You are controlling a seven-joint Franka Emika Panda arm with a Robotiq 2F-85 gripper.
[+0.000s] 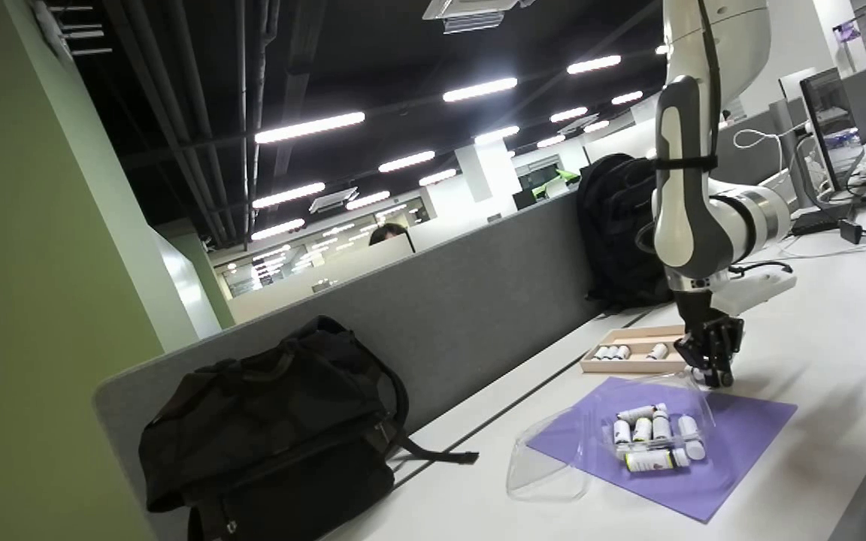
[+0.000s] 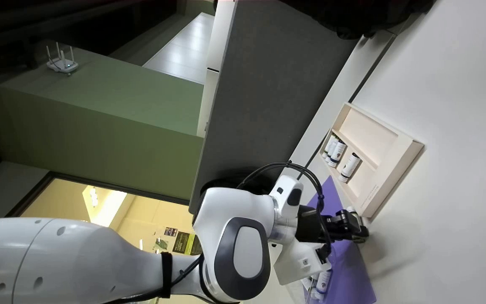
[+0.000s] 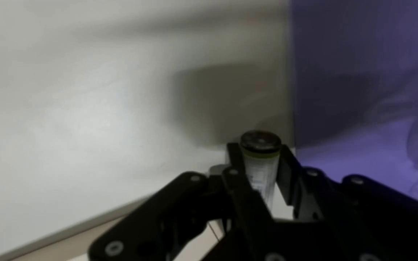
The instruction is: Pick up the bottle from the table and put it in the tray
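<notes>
the black gripper (image 3: 259,149) is pinching a round white-labelled bottle (image 3: 261,168), long axis running up the wrist view, the tan wooden tray (image 3: 67,243) lying lower left.

The white, dark-grey-panelled jointed arm (image 1: 681,195) reaches down from above; its silvery metal wrist (image 1: 694,284) carries the black, two-fingered mechanical hand (image 3: 261,149). The hand points downward, fingers (image 3: 235,156) clamped nearly parallel across a narrow gap.
</notes>
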